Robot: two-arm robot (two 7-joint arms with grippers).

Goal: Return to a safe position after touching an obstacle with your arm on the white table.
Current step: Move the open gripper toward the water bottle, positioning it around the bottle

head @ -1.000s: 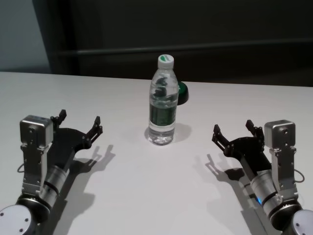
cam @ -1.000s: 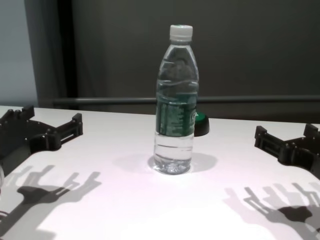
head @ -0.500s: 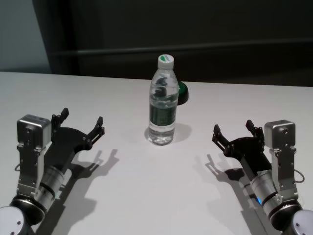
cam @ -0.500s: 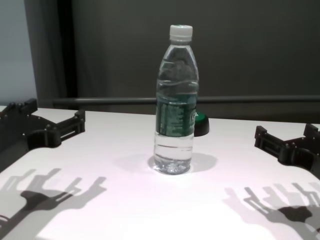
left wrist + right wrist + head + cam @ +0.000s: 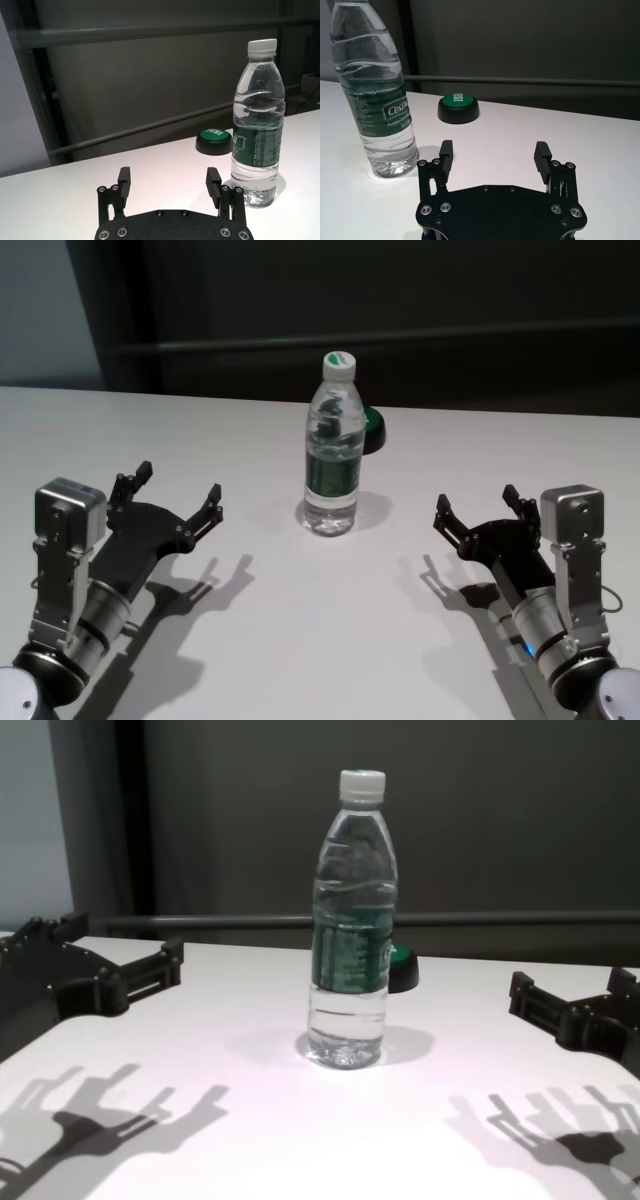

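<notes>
The left claw (image 5: 177, 502) hangs above the white surface (image 5: 300, 620) at about 8 o'clock from the bottle (image 5: 333, 445), wide open and empty, its fingers pointing toward 2 o'clock. The right claw (image 5: 479, 506) sits at about 4 o'clock from the bottle, low over the surface, likewise spread wide and holding nothing. Both stand well apart from the bottle. One clear water bottle, white-capped with a dark green label, stands upright near the middle of the surface. One green-topped black button (image 5: 372, 431) sits just beyond it, toward 1 o'clock. Behind the matte surface runs a dark wall with a horizontal rail (image 5: 500, 918).
</notes>
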